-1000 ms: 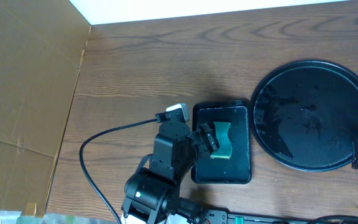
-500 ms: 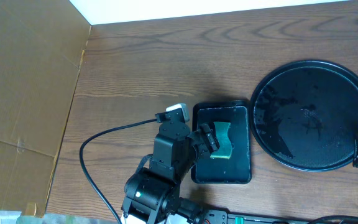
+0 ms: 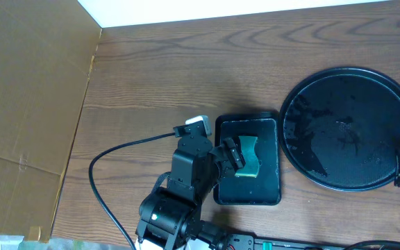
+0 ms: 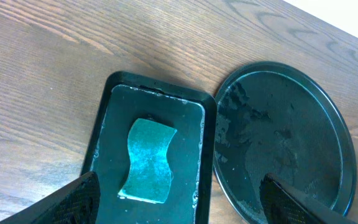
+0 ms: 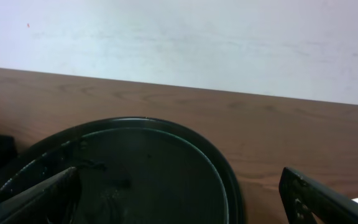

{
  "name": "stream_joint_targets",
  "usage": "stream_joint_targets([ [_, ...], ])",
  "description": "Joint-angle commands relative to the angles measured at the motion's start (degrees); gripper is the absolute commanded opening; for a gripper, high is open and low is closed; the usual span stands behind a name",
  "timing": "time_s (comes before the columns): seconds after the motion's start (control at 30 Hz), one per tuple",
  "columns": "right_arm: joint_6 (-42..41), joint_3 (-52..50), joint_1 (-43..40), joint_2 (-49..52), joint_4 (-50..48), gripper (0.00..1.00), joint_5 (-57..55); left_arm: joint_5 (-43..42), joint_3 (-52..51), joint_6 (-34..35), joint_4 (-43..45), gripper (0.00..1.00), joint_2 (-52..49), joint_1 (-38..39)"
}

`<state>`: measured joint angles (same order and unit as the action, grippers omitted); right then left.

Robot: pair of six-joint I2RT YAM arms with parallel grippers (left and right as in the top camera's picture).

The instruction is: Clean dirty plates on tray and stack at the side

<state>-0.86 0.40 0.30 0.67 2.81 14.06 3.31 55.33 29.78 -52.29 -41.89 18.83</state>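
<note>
Round black plastic tray (image 3: 346,132) lay wet and bare on the wooden counter (image 3: 158,83); I saw only the edge of a white plate (the rest off-frame). My left pincer (image 4: 179,186) and right pincer (image 5: 180,180) both stood apart, empty. I judged the teal sponge (image 4: 148,160) in its black rectangular dish (image 4: 120,106) best gripped across its narrow waist.

You have nothing to read here: no lettering, number or brand shows on the round black tray (image 3: 353,128), the rectangular tray (image 3: 252,191), the green sponge (image 3: 247,156) or the cardboard (image 3: 26,104) along the left edge.
</note>
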Motion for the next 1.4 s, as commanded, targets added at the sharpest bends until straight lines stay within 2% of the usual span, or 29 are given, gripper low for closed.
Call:
stream_joint_targets([
  [0.0, -0.8, -0.1, 0.5, -0.4, 0.3, 0.99, -0.7, 0.1, 0.2, -0.2, 0.0, 0.83, 0.6, -0.4],
  [0.1, -0.8, -0.1, 0.5, -0.4, 0.3, 0.99, -0.7, 0.8, -2.4, -1.3, 0.9, 0.83, 4.4, -3.4],
  [0.17, -0.8, -0.1, 0.5, -0.4, 0.3, 0.99, -0.7, 0.0, -5.4, -1.3, 4.6, 0.82, 8.0, -7.2],
  [0.23, -0.8, -0.1, 0.5, -0.4, 0.3, 0.99, -0.7, -1.9, -9.7, -2.3, 10.2, 0.82, 12.1, -11.1],
  [0.4, -0.8, -0.1, 0.5, -0.4, 0.3, 0.99, -0.7, -9.7, -23.0, -11.9, 27.2, 0.83, 24.2, -17.6],
  [0.53, -0.8, -0.1, 0.5, -0.4, 0.3, 0.99, -0.7, -10.4, -33.5, -15.0, 38.2, 0.83, 33.6, -18.8],
  [0.67, -0.8, -0.1, 0.5, -0.4, 0.3, 0.99, -0.7, -10.4, -41.9, -16.7, 44.9, 0.83, 41.0, -18.8],
  [0.93, -0.8, -0.1, 0.5, -0.4, 0.3, 0.99, -0.7, -10.4, -54.3, -17.1, 60.3, 0.83, 41.8, -18.8],
  [1.2, -0.8, -0.1, 0.5, -0.4, 0.3, 0.99, -0.7, -10.2, -55.1, -17.1, 58.0, 0.83, 41.8, -18.7],
  [1.37, -0.8, -0.1, 0.5, -0.4, 0.3, 0.99, -0.7, -10.2, -55.1, -17.1, 53.4, 0.83, 41.8, -18.7],
])
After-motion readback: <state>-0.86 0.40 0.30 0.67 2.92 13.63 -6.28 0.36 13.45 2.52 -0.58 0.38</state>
